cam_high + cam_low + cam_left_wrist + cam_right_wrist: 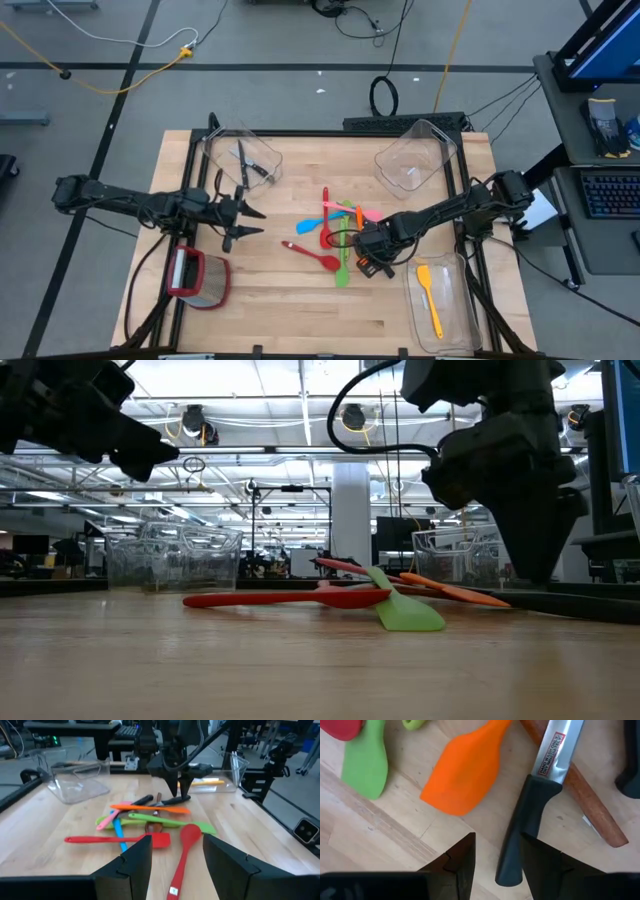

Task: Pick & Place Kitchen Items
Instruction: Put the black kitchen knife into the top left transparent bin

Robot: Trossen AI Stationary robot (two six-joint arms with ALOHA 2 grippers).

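The right claw (pixel 368 262) hangs low over the utensil pile at mid-surface (pixel 290 300), its fingers parted and empty, straddling the black handle of a knife (pixel 532 812). The knife lies flat, its blade pointing away from the claw, along the line of the fingers. An orange spatula (pixel 465 772) lies just beside it. The left claw (pixel 243 224) waits near the pile, partly open, holding nothing.

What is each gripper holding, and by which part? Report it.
Nothing is held. The right gripper hangs open over the black handle of a knife, not closed on it. The left gripper is open and empty, away from the utensil pile.
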